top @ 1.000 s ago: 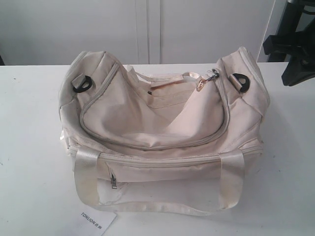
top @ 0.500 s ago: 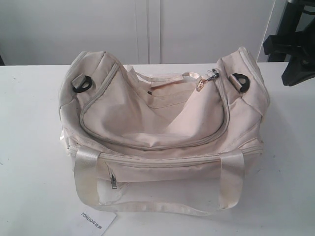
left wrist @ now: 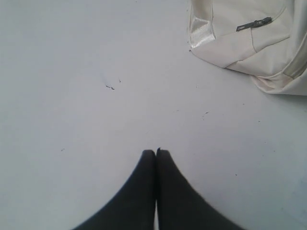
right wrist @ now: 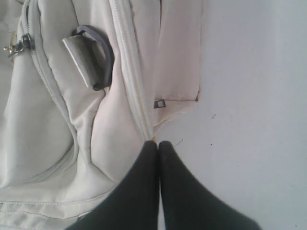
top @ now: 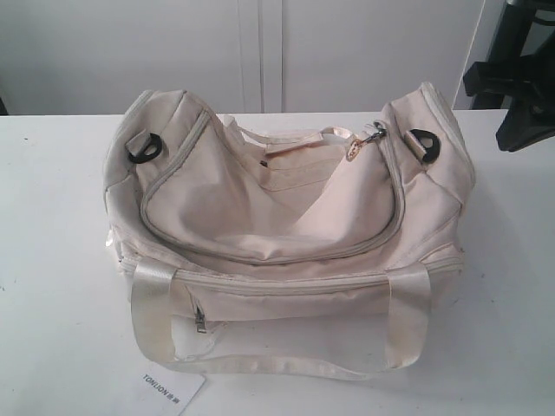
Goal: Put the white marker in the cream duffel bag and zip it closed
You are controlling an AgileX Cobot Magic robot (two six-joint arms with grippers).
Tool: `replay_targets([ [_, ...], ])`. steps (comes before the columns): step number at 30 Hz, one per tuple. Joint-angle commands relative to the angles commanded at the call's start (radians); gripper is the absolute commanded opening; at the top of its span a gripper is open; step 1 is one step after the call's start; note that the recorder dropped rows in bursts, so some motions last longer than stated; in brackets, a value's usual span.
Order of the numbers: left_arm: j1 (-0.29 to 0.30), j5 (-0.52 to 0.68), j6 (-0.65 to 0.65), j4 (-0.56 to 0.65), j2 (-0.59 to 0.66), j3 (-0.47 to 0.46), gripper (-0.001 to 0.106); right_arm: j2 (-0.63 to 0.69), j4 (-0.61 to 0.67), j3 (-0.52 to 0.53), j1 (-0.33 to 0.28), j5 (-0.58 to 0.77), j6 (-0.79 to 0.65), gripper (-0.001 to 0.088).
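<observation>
Bag [top: 286,217] is looking soft, floppy; pinch zipper pull [top: 373,136], upper right. Left gripper [left wrist: 156,152] and right gripper [right wrist: 157,143] are pressing together, empty.

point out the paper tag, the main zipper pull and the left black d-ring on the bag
paper tag [top: 173,392], exterior view, middle of the white card.
main zipper pull [top: 374,135], exterior view, on the metal clip.
left black d-ring [top: 142,152], exterior view, on its dark loop.
</observation>
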Motion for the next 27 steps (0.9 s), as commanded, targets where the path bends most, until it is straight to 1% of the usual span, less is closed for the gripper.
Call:
replay_targets([
  [5,0.0,0.0,0.002,0.0,0.0,0.0,0.0,0.0,0.0,0.0,0.0,0.0,0.0,0.0],
  [9,0.0,0.0,0.039,0.0,0.0,0.0,0.0,0.0,0.0,0.0,0.0,0.0,0.0,0.0],
  [27,0.0,0.0,0.039,0.0,0.0,0.0,0.0,0.0,0.0,0.0,0.0,0.0,0.0,0.0],
])
